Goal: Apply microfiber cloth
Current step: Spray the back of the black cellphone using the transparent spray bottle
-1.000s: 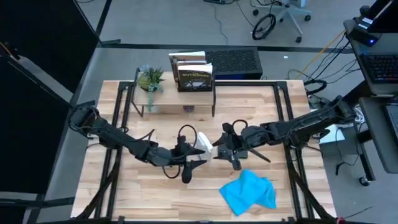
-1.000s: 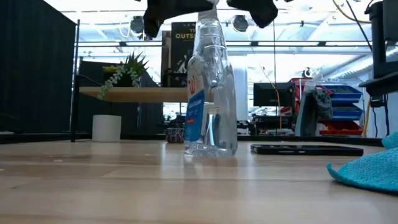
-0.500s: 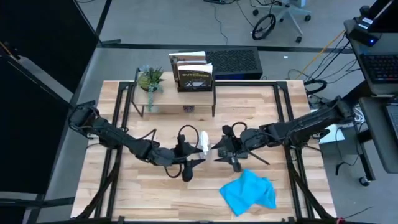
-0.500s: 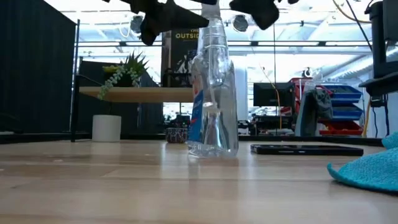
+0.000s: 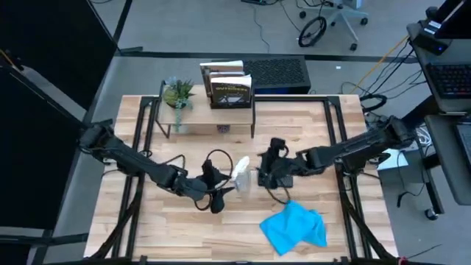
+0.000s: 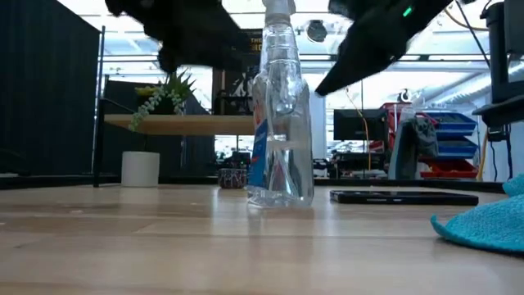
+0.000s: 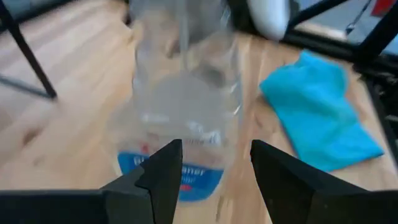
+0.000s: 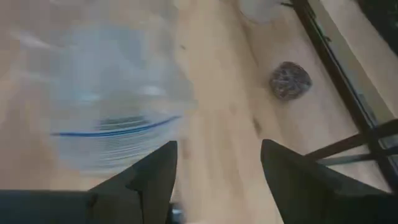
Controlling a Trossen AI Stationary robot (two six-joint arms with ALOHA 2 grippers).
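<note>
cloth: the microfiber cloth (image 5: 294, 227) is lying crumpled on the wooden tabletop (image 5: 316, 140), toward the near edge on the right arm's side, and nothing is touching it. You can see it past the bottle in the left wrist view (image 7: 320, 112) and as a turquoise heap at the edge of the low view (image 6: 487, 225).
bottle: the clear spray bottle (image 5: 241, 175) stands upright mid-tabletop, between the two arms, well apart from the cloth.
left end effector: (image 5: 218, 197) sits just beside the bottle; in its wrist view the fingers (image 7: 163, 177) are spread apart with the bottle showing between them, not gripping it.
right end effector: (image 5: 266, 177) is on the bottle's other side, fingers (image 8: 155, 177) also apart, holding nothing.
phone: a flat black phone (image 6: 403, 197) lies on the tabletop behind the cloth in the low view.
</note>
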